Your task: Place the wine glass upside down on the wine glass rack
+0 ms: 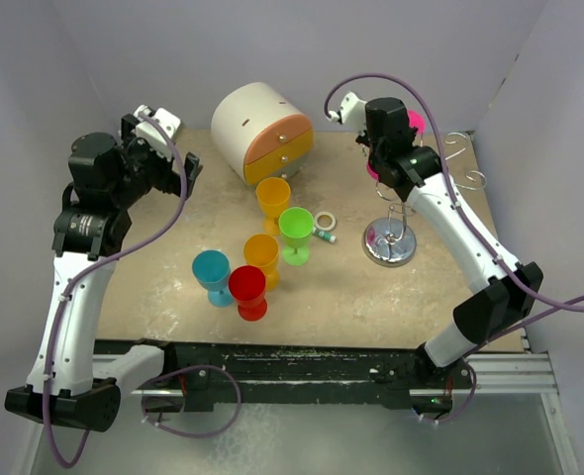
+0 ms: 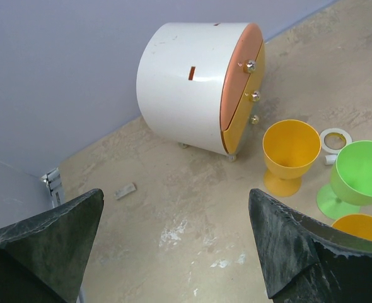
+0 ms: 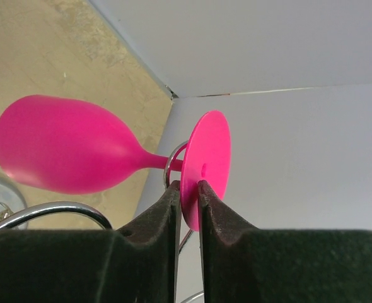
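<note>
My right claw (image 3: 189, 187) pinches the foot of the pink wine glass (image 3: 60, 145). Its stem sits inside a curled arm of the wine glass rack (image 3: 53, 208), I judge so the bowl can hang downward. My left claw (image 2: 175, 196) waits spread, well left of the rack.

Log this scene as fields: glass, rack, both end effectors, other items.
wine glass rack: chrome, upright
pink wine glass: stem inside a rack loop
right end effector: fingers flank the glass foot; grip unclear
left end effector: open, empty
other: five coloured cups, white drawer unit, tape roll
</note>
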`<state>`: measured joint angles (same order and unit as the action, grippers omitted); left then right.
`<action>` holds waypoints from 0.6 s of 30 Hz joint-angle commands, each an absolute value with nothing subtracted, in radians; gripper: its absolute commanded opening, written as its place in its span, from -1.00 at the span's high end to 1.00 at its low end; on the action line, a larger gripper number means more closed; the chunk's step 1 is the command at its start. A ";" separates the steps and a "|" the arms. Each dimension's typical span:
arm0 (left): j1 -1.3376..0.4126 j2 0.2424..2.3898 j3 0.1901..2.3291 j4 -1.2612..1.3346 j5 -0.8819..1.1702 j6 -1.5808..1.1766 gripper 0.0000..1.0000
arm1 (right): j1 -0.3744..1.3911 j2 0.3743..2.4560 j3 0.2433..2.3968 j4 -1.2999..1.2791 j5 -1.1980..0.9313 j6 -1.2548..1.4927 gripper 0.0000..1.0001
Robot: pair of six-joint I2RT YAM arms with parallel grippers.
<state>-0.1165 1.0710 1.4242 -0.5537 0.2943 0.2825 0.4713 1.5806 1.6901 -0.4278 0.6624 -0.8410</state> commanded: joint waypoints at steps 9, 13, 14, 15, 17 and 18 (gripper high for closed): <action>-0.117 1.083 1.391 -0.500 0.275 0.326 -0.98 | 0.477 1.517 1.717 -0.486 0.587 -0.743 0.39; -0.117 1.087 1.384 -0.497 0.270 0.332 -0.98 | 0.477 1.508 1.720 -0.504 0.557 -0.726 0.35; -0.117 1.088 1.384 -0.498 0.269 0.335 -0.98 | 0.477 1.506 1.720 -0.506 0.554 -0.724 0.34; -0.117 1.090 1.382 -0.498 0.266 0.337 -0.98 | 0.477 1.504 1.718 -0.508 0.554 -0.719 0.33; -0.117 1.093 1.381 -0.503 0.263 0.340 -0.98 | 0.477 1.499 1.713 -0.508 0.555 -0.716 0.30; -0.117 1.095 1.381 -0.507 0.261 0.342 -0.98 | 0.477 1.496 1.713 -0.508 0.555 -0.715 0.25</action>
